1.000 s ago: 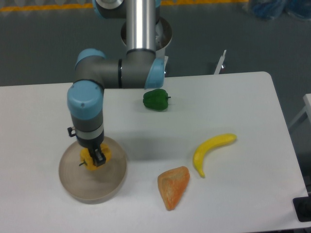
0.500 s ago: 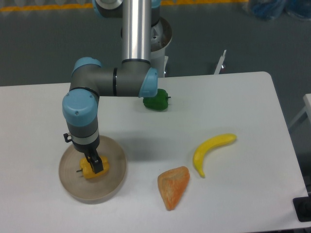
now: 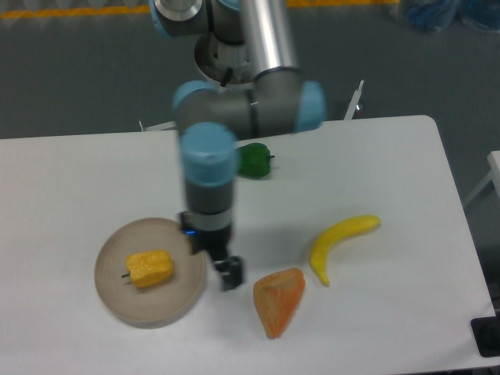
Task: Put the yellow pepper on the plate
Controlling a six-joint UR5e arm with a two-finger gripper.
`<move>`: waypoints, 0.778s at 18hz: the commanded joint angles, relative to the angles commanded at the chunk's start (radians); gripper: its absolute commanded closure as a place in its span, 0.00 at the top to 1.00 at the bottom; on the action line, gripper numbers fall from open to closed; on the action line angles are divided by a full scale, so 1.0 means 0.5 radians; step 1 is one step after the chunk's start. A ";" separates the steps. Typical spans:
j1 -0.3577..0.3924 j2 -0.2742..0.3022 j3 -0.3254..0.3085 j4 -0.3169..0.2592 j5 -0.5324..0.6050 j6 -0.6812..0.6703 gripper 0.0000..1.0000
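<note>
Camera view: fixed, high, looking down on the white counter point(image 3: 70, 180); the arm is motion-blurred.
Landmark: the plate point(image 3: 148, 305), a thick round grey-beige disc near the counter's front left.
Yellow pepper point(image 3: 150, 268): lies on its side inside the plate, about at its centre, with the short dark stem pointing left; nothing touches it.
Tool point(image 3: 228, 273): just off the plate's right rim, well above the counter and clear of the pepper. It carries nothing; it looks open, but with the blur and the viewing angle I cannot tell how far it is parted.
Task state: judged from how things lie, the pepper is delivered and the placing looks done.
Handling, weight and stiffness: the pepper is small and blocky with a matte skin, probably a light, rigid toy piece; it should neither crush nor sag.
Handling, grip: the lobed sides look rounded, so it may roll or twist under an off-centre pinch.
Where to hold: across the middle of the body, on two opposite flat-ish sides, not by the thin stem.
Other things, from the plate: green pepper point(image 3: 254, 159) far behind and to the right; orange wedge point(image 3: 279, 301) just right of the tool; banana point(image 3: 341, 244) further right.
</note>
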 joint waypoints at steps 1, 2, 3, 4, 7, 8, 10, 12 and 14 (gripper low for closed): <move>0.062 -0.006 0.000 0.000 0.000 0.055 1.00; 0.144 -0.012 -0.003 -0.003 0.000 0.168 1.00; 0.224 -0.018 -0.003 -0.012 0.000 0.279 1.00; 0.264 -0.021 -0.012 -0.015 0.006 0.353 1.00; 0.357 -0.049 -0.037 -0.067 0.083 0.589 1.00; 0.387 -0.061 -0.034 -0.128 0.104 0.641 1.00; 0.412 -0.089 -0.043 -0.196 0.156 0.694 1.00; 0.482 -0.120 -0.046 -0.199 0.169 0.734 1.00; 0.492 -0.120 -0.031 -0.206 0.172 0.737 1.00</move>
